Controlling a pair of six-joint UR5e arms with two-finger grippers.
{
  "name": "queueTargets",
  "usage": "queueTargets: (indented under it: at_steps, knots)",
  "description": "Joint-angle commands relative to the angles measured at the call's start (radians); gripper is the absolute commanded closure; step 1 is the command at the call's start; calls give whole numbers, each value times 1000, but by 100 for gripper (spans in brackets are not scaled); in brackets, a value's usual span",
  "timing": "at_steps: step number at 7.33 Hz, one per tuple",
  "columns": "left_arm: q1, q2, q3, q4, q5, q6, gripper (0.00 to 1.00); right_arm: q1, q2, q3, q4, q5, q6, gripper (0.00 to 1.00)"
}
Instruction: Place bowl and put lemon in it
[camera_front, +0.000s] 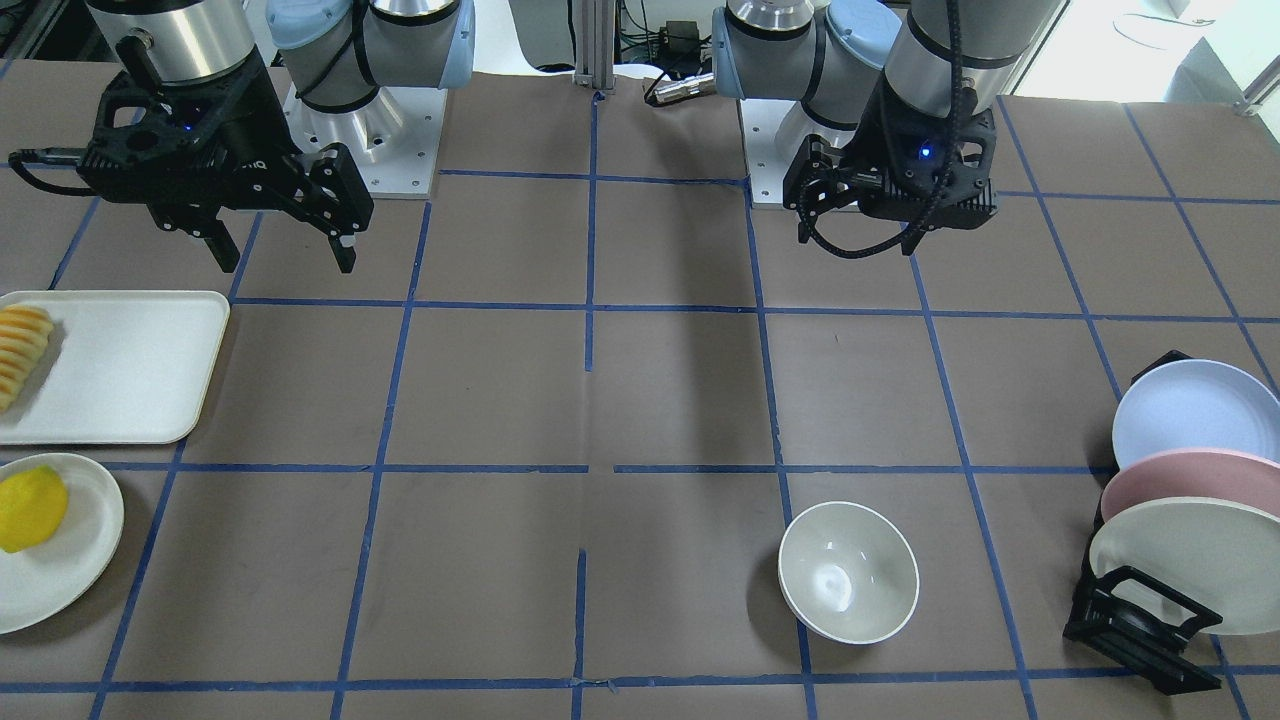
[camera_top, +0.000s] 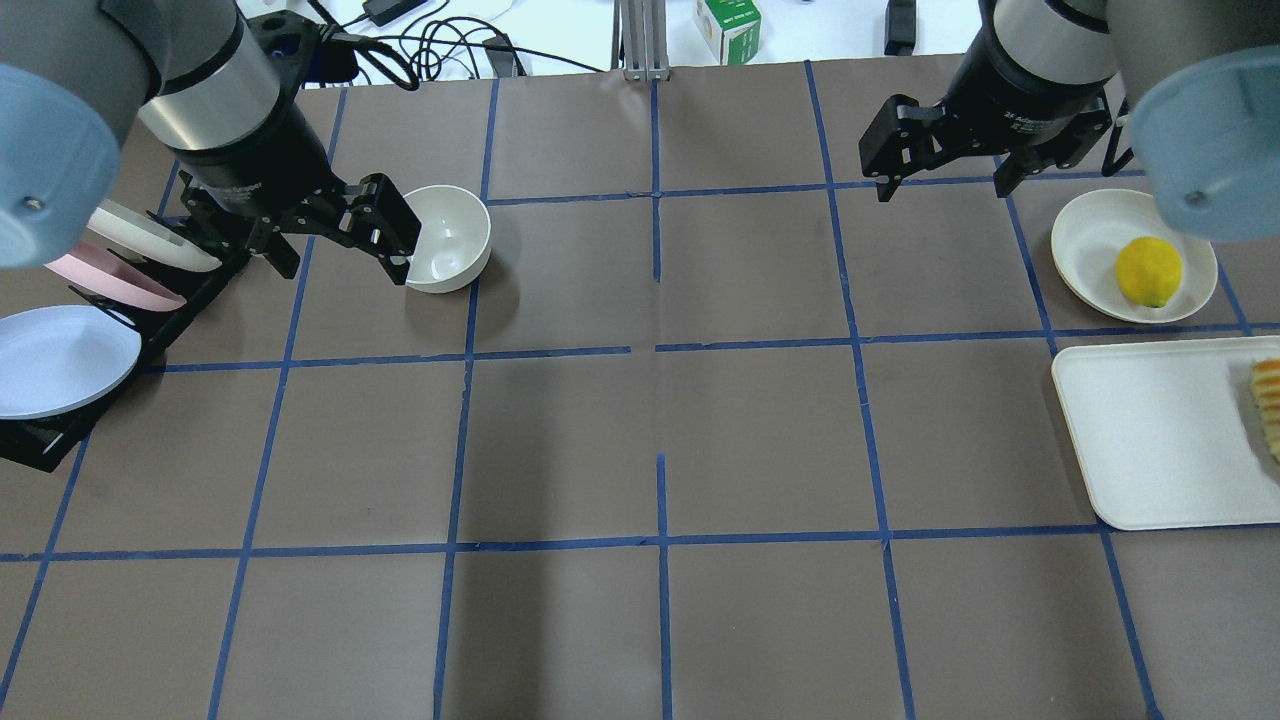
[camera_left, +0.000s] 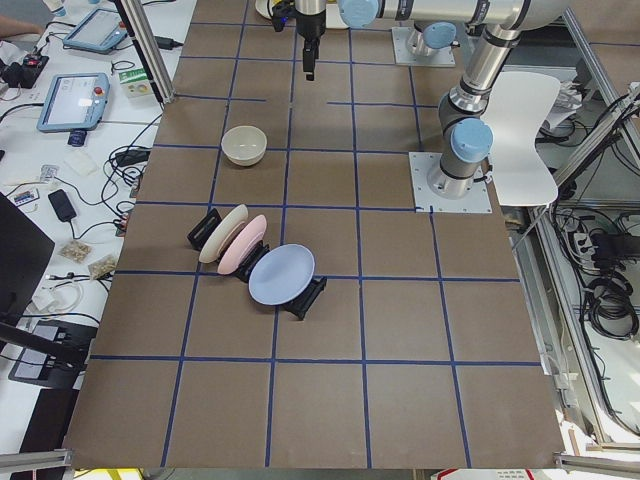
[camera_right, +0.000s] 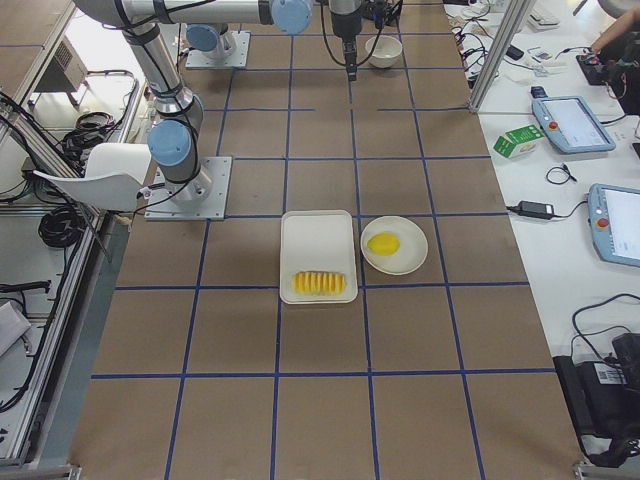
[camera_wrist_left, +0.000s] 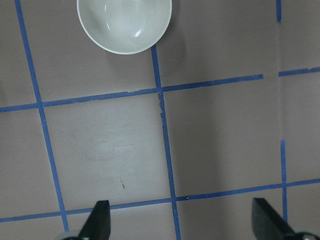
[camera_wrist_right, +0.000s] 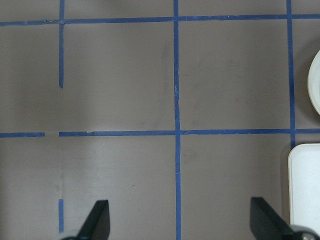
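Bowl (camera_front: 848, 571): round, deep, glossy off-white

Right arm's jaws spread wide over the brown bench (camera_wrist_right: 115, 75), blue tape lines (camera_wrist_right: 175, 75) crossing; tray (camera_wrist_right: 306, 195) corner and plate (camera_wrist_right: 316, 80) rim peek in right.

bowl (camera_wrist_left: 125, 25): top cut at 12 o'clock in left wrist view | overhead: its 9 o'clock rim behind left gripper (camera_top: 342, 262) | ridged bread roll: cropped at front view's 9 o'clock edge
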Motion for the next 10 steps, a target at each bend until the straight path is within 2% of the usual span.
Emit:
queueTargets:
  at_steps: [1,3,4,5,6,7,8,9,10]
  knots:
    - [9,7,-8,6,0,4,0,0,2,4,-8,7,-1,0]
    - [6,7,-8,3,-3,4,0,-21,16,4,-46,7,-77,0]
    - [6,7,-8,3,-1,4,0,-87,38,-5,-54,6,-98,0]
    - [8,7,-10,1,-1,4,0,-177,87,-28,-56,4,-131,0]
    - [15,1,-8,6,-4,7,0,-260,150,-51,-65,-3,-363,0]
    - [20,-5,-7,16,-9,16,0,-375,217,-59,-88,-2,-462,0]
    - [31,-19,-8,35,-4,16,0,-500,288,-53,-141,12,-471,0]
    - [41,-32,-10,68,-7,19,0,-561,362,-47,-190,13,-544,0]
    - [73,-83,-7,135,-4,16,0,-572,426,-35,-270,13,-617,0]
